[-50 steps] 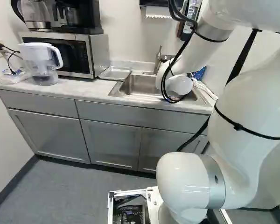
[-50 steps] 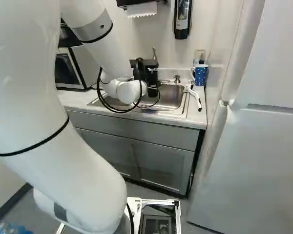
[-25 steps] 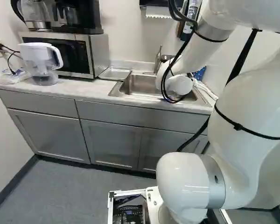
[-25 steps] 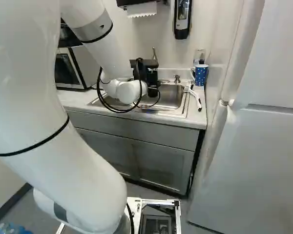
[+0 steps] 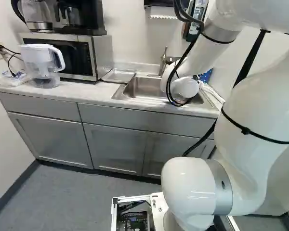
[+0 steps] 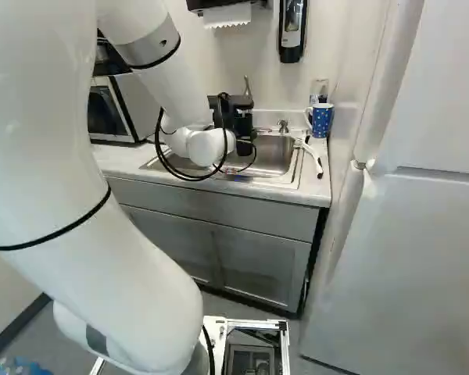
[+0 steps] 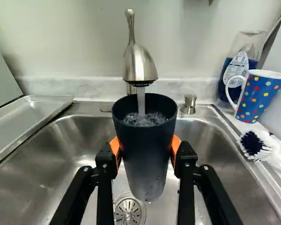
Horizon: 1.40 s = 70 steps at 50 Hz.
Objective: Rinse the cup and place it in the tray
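Above the sink, my gripper (image 6: 244,125) shows beside the wrist in the right base view. In the wrist view the gripper (image 7: 145,147) is shut on the dark cup (image 7: 143,159), an orange pad on either side. The cup is upright under the faucet (image 7: 139,65), and a stream of water (image 7: 141,101) falls into it, with bubbling water near its rim. The metal tray (image 7: 33,119) lies on the counter beside the sink (image 7: 75,154); it also shows in the left base view, between microwave and sink.
A blue dotted mug (image 7: 260,96), a soap bottle (image 7: 241,58) and a scrub brush (image 7: 255,144) stand or lie on the sink's other side from the tray. A microwave (image 5: 67,55) and a water pitcher (image 5: 42,65) are on the counter. A fridge (image 6: 406,234) stands at the right.
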Tool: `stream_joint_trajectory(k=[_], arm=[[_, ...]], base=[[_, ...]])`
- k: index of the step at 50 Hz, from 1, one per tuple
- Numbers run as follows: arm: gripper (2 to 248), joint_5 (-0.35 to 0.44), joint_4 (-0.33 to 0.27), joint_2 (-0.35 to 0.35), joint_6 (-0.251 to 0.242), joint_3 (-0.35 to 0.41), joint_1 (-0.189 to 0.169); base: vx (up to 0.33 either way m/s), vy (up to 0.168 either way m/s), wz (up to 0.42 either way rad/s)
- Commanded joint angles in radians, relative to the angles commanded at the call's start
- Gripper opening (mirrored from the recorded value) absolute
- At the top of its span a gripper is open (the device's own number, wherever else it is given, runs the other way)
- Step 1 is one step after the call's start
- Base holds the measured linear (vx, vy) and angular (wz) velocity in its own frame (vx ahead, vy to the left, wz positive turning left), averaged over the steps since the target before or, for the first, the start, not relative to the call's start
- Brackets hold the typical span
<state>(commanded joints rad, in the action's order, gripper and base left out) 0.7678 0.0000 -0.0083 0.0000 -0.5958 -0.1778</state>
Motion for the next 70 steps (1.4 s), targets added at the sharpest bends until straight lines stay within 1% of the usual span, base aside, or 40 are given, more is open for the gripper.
stream_joint_trajectory(k=[9,15,50,70], arm=[[123,0.0,0.0,0.0,0.0,0.0,0.001],[123,0.0,0.0,-0.003,0.0,-0.003,0.013],[123,0.0,0.0,-0.008,0.0,-0.009,0.122],[123,0.0,0.0,0.023,0.0,-0.016,0.185]], base=[[0.0,0.0,0.0],[0.0,0.0,0.0],[0.0,0.0,0.0],[0.0,0.0,0.0]])
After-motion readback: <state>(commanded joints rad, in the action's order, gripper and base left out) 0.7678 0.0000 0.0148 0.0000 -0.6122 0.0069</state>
